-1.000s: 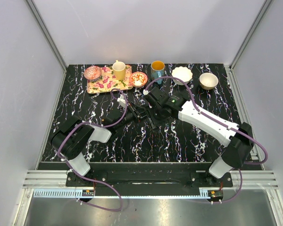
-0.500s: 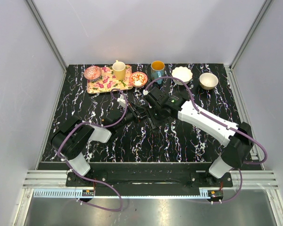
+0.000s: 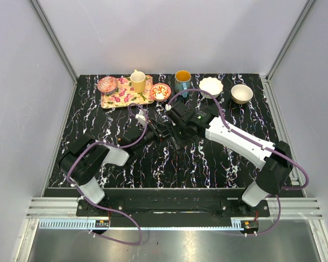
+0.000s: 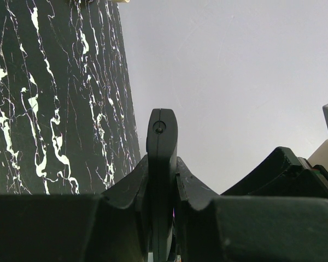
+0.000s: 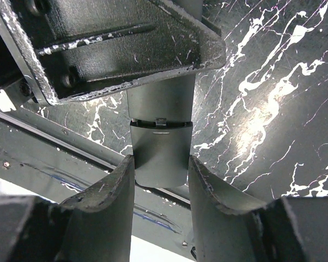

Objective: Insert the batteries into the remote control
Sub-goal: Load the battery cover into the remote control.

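Observation:
The remote control (image 3: 171, 134), a slim black bar, is held above the middle of the table between both grippers. In the left wrist view its thin edge (image 4: 162, 136) stands upright, and my left gripper (image 4: 162, 162) is shut on it. In the right wrist view its grey-black end with the battery cover (image 5: 161, 150) sits between the fingers of my right gripper (image 5: 161, 164), whose jaws press against both sides. From above, the left gripper (image 3: 163, 132) and the right gripper (image 3: 179, 130) meet nose to nose. The batteries are hidden.
Along the back edge stand a floral tray (image 3: 118, 100), a pink bowl (image 3: 106, 84), a yellow cup (image 3: 138, 81), a small red bowl (image 3: 160, 91), a teal mug (image 3: 182, 81), a white bowl (image 3: 210, 85) and a beige bowl (image 3: 241, 93).

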`<state>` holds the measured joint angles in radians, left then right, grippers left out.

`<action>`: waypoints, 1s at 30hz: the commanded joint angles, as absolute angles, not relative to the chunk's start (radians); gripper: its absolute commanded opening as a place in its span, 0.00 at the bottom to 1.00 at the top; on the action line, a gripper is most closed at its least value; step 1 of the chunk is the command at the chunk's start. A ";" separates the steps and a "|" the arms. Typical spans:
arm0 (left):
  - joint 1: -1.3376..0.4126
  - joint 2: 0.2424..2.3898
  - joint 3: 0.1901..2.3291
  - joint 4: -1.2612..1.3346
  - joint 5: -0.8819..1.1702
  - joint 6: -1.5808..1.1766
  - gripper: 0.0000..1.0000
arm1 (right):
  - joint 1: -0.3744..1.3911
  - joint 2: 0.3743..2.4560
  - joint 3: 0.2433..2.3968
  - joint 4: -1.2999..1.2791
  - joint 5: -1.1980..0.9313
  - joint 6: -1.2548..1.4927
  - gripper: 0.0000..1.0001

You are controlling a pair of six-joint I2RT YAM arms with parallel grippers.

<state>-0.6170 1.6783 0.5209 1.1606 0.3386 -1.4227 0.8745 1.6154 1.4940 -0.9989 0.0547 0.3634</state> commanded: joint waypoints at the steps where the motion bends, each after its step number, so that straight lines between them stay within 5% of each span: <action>1: -0.629 1.663 0.534 1.296 0.342 -1.471 0.00 | 0.882 1.625 1.509 -0.982 0.106 0.365 0.45; 30: -0.629 1.661 0.538 1.292 0.353 -1.466 0.00 | 0.882 1.646 1.539 -0.980 0.115 0.371 0.58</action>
<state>-0.6250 1.6783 0.5209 1.1839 0.3435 -1.4494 0.8772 1.6455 1.4960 -0.9924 0.0780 0.3641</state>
